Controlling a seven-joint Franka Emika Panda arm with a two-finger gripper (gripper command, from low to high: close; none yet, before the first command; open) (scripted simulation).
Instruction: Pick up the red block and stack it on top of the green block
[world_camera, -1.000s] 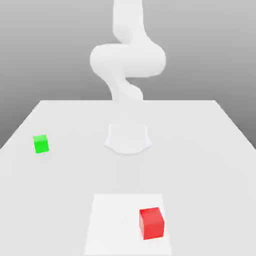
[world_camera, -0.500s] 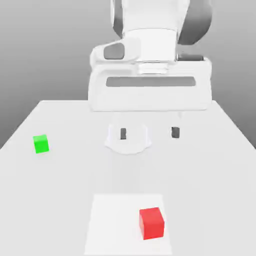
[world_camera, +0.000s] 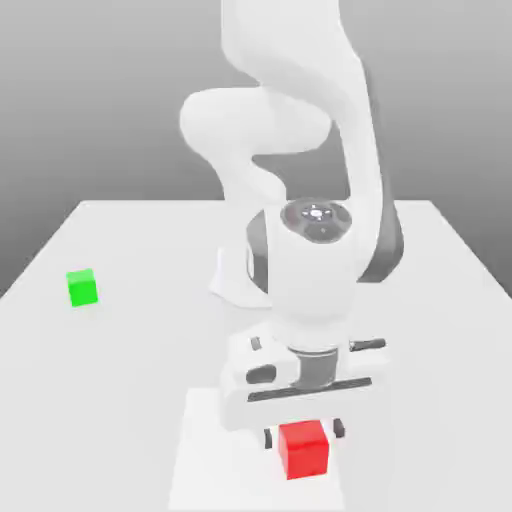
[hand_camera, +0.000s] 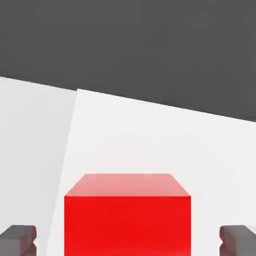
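The red block rests on a pale square patch near the table's front edge. My gripper has come down over it, open, with one dark fingertip on each side of the cube and a gap between pads and faces. In the hand view the red block sits between the two dark pads, which stand apart from it. The green block lies far off at the exterior view's left, on the table.
The white table stretches around the arm's round base, which stands behind the gripper. The arm's links tower over the middle of the table.
The hand has dropped from high above the table down to the red block, and its fingers now straddle the cube. Neither block has moved.
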